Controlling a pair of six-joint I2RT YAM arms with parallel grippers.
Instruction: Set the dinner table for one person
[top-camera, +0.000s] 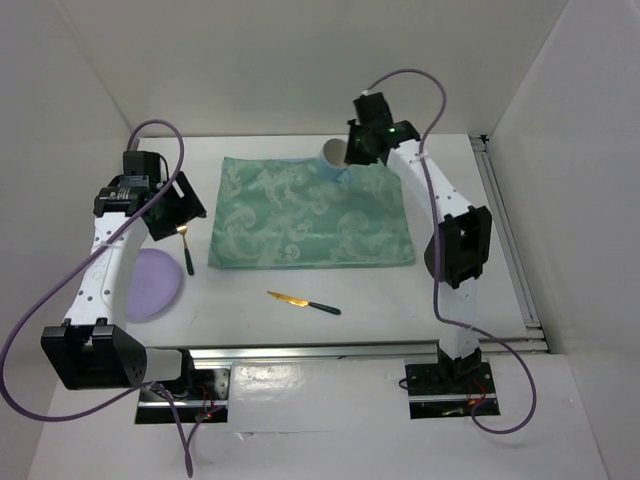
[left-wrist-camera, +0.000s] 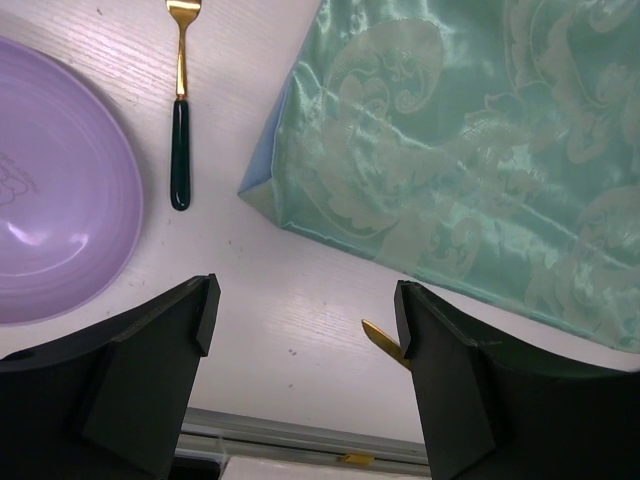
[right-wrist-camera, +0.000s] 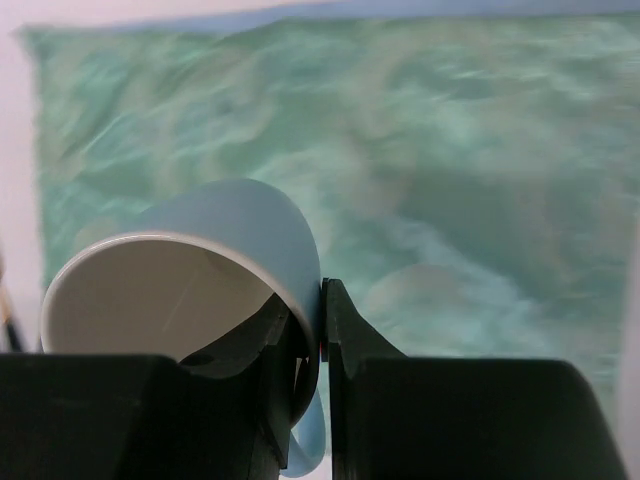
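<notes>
The right gripper (right-wrist-camera: 322, 325) clamps the cup (right-wrist-camera: 215, 240) by its rim at the far edge of the mat (top-camera: 310, 215) on the table (top-camera: 400, 300). The next move is likely setting it down upright. The left gripper (left-wrist-camera: 305, 320) hangs open near the fork (left-wrist-camera: 180, 150).

A white back wall (top-camera: 320, 60) stands behind the table (top-camera: 390, 300). A white left wall (top-camera: 50, 120) and a white right wall (top-camera: 585, 150) close in the sides, like a box. The table is white and flat. A silver rail (top-camera: 320, 352) runs along its near edge. A second rail (top-camera: 511, 240) runs down its right edge. The light is bright and soft.
</notes>
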